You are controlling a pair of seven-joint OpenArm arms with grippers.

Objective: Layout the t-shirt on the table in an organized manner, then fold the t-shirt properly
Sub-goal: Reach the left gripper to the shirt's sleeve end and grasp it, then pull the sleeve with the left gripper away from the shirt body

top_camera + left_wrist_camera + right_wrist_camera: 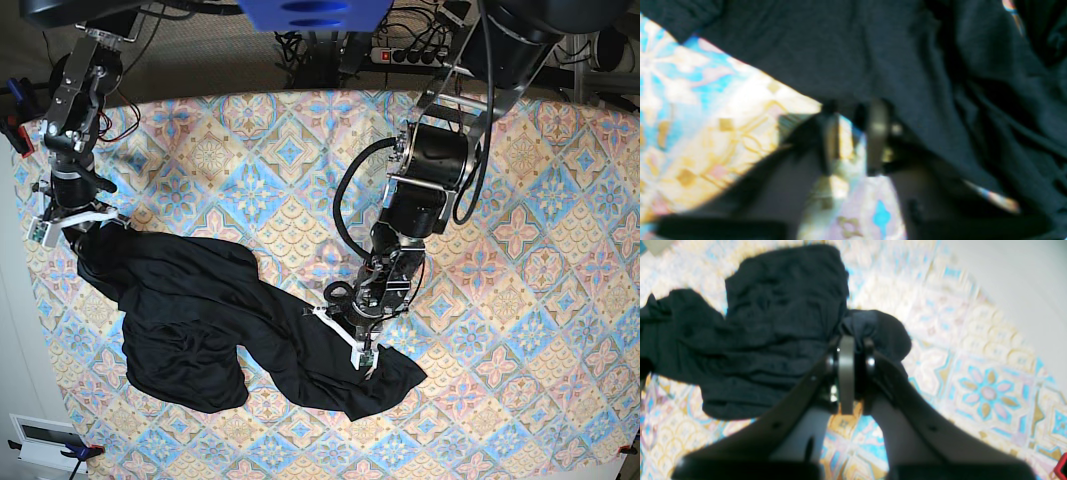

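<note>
The black t-shirt [200, 310] lies crumpled in a diagonal band across the near left of the table [520, 230]. My right gripper [75, 222] is at the shirt's far left end. In the right wrist view it [857, 340] is shut on a bunched fold of the t-shirt [773, 340]. My left gripper [362, 360] is over the shirt's near right end. In the blurred left wrist view its jaws [853, 113] stand a little apart at the t-shirt's [907, 60] edge. The patterned table [690, 100] shows through the gap between them.
The table's left edge [25, 290] runs close beside my right arm, with a white box [40, 435] on the floor past it. Cables and a power strip [410, 55] lie beyond the far edge. A red object [1062, 466] sits at the right wrist view's corner.
</note>
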